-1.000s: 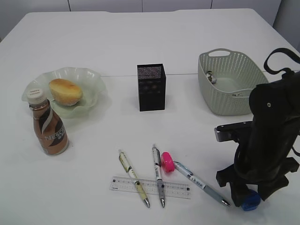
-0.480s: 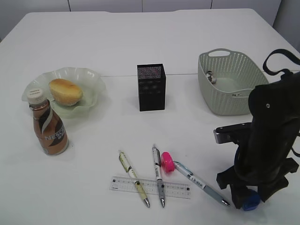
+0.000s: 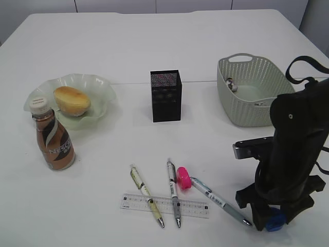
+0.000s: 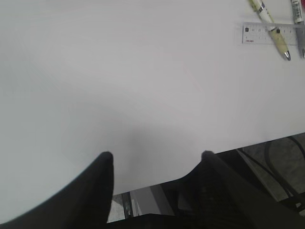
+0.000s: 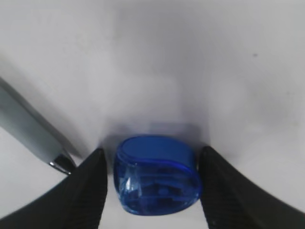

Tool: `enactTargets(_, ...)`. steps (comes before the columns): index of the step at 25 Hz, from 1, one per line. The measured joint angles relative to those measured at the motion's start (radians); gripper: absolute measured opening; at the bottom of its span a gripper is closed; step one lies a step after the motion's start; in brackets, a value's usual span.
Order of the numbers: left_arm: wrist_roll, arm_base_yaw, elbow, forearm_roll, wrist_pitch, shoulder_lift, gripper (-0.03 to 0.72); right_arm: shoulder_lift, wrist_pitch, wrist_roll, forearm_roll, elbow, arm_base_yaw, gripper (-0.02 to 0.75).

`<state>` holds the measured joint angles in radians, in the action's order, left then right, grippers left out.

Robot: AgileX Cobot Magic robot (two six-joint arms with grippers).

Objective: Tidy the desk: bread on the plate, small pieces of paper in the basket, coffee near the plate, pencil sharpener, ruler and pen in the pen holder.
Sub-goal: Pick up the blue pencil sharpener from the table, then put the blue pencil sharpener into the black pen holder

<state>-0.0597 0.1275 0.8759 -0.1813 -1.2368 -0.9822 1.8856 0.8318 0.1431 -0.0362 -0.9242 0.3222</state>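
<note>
A blue pencil sharpener [image 5: 157, 174] lies on the desk [image 3: 103, 206] at the front right. My right gripper [image 5: 152, 149] is down around it, open, with a thin gap on each side. A pink sharpener [image 3: 183, 178], three pens [image 3: 172, 193] and the clear ruler [image 3: 193, 207] lie at the front centre. The bread [image 3: 72, 100] rests on the green plate [image 3: 100, 85], with the coffee [image 3: 54, 141] just in front of it. The black pen holder [image 3: 166, 96] stands mid-desk. My left gripper [image 4: 156, 154] hangs open over bare desk by the front edge.
The grey-green basket [image 3: 247, 103] stands at the back right with a scrap of paper [image 3: 231, 84] inside. The tip of a grey pen [image 5: 28, 129] lies close to my right gripper's left finger. The ruler's end [image 4: 257, 33] shows in the left wrist view.
The right arm has sunk slightly lower around the blue sharpener. Nothing else has moved.
</note>
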Motion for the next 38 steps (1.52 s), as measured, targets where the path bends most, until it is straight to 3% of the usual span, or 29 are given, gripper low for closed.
enactTargets(6, 0.000, 0.000, 0.000, 0.000, 0.000, 0.000, 0.416, 0.001, 0.000, -0.002, -0.004, 0.000, 0.000, 0.382)
enactTargets(21, -0.001, 0.000, 0.000, 0.000, 0.000, 0.000, 0.416, 0.015, 0.099, -0.002, 0.022, -0.108, 0.000, 0.372)
enactTargets(31, -0.003, 0.000, 0.000, 0.000, 0.000, 0.000, 0.415, 0.017, 0.263, -0.049, 0.024, -0.352, 0.000, 0.372)
enactTargets(38, -0.005, 0.000, 0.000, -0.029, 0.000, 0.000, 0.415, 0.023, 0.271, -0.053, 0.022, -0.611, 0.000, 0.372)
